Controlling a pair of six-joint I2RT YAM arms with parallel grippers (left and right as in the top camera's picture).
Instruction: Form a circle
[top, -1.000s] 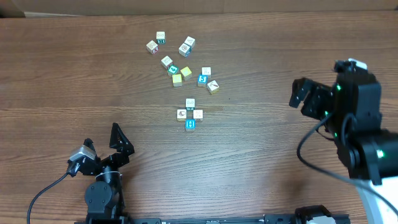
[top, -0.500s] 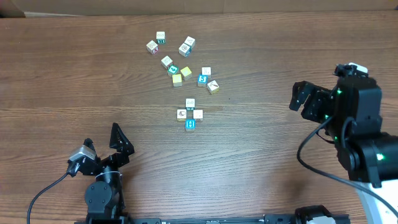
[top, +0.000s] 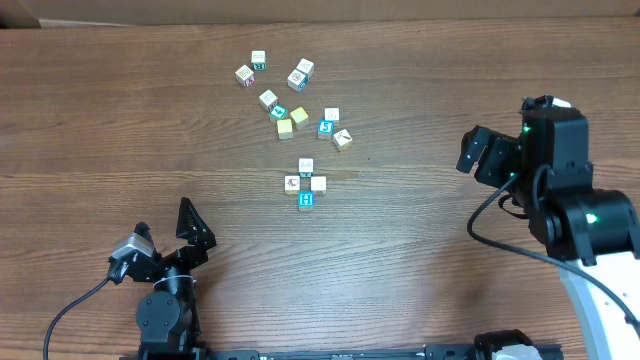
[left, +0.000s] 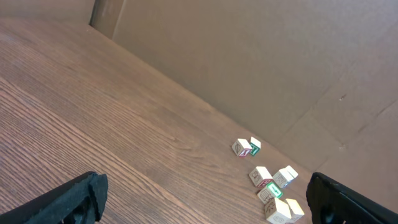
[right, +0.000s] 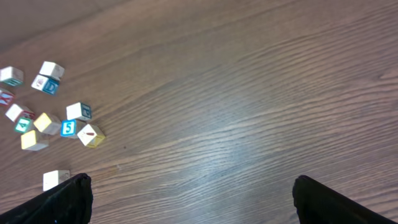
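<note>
Overhead: loose cubes (top: 299, 116) just beyond circle (top: 318, 184)

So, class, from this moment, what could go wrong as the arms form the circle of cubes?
1. The circle is four small cubes set close; the wide-open right tool could knock them apart when adding another.
2. The loose cubes lie crowded, so picking one may shove its neighbours.
3. Both arms reaching the middle might collide; the left tool is open too.
</note>
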